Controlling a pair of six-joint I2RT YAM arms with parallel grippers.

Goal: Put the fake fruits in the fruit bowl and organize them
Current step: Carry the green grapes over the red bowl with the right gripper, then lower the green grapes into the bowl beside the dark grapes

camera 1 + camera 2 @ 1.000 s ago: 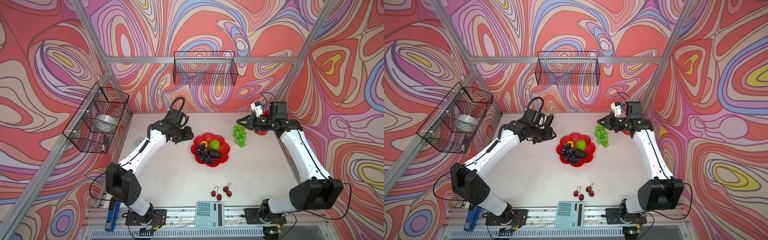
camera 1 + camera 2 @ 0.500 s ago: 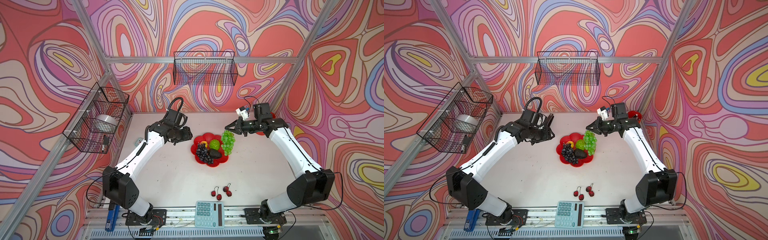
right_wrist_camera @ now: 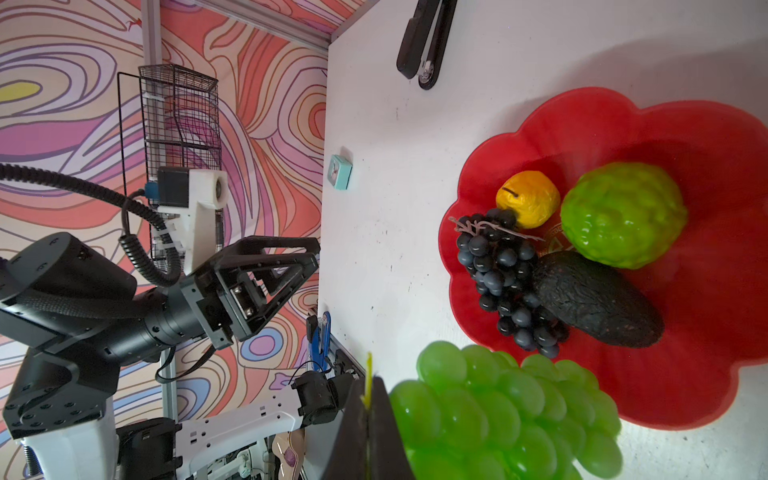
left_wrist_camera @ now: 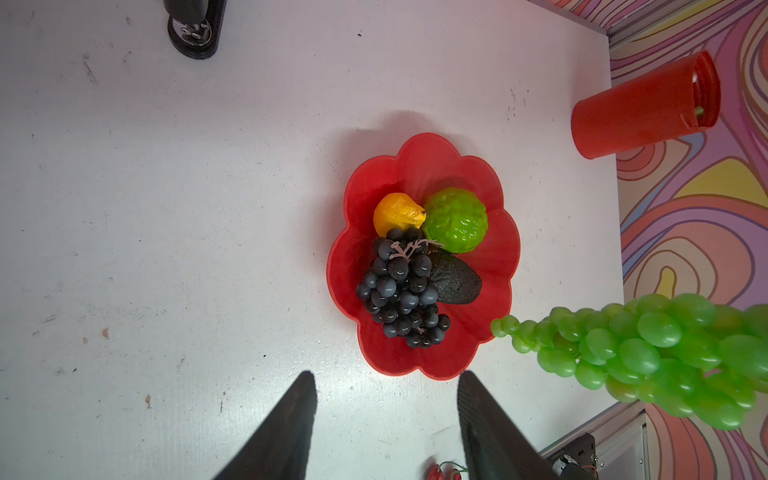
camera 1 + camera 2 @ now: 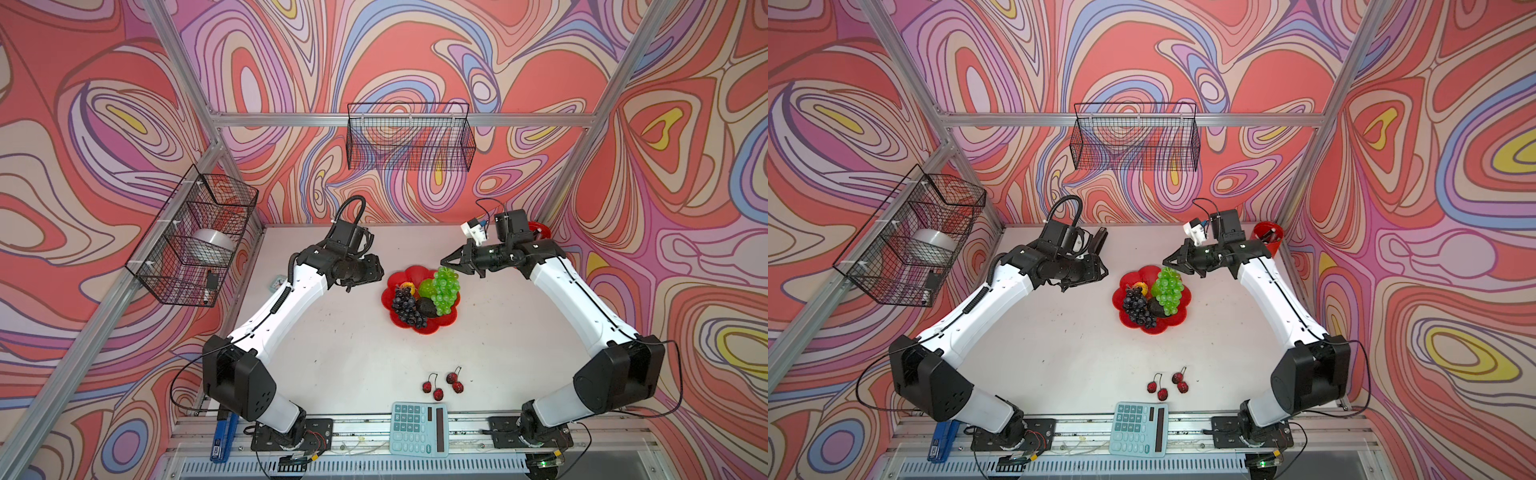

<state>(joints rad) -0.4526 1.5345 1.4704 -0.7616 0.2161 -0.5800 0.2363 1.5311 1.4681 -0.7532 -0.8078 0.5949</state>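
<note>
Holding the translucent green plastic grape bunch (image 5: 444,291) by its stem: right gripper (image 3: 368,388) is clenched on the thin yellow-green stalk, pinched between its two black fingers in the right wrist view. In both top views the bunch hangs just right of frame centre, over the right half of the shallow glossy red fruit bowl with scalloped petal rim (image 5: 415,272). Can't tell if the lowest grapes touch the dish.

Already lying in the bowl:
- dark purple grape bunch (image 5: 407,307), lower left part
- small yellow fruit (image 5: 405,286), upper left, touching the purple bunch
- bumpy lime-green ball (image 5: 426,287), just beside the yellow one
- dark wrinkled avocado (image 5: 426,306), middle, against the purple grapes

Left gripper (image 4: 386,380) is released, jaws parted with only bare table between them. It sits left of the bowl in the top views, near but apart.

Small red stemmed berries (image 5: 442,382) lie on the white table at lower centre frame, well apart from the bowl, just above the teal calculator (image 5: 419,428).
</note>
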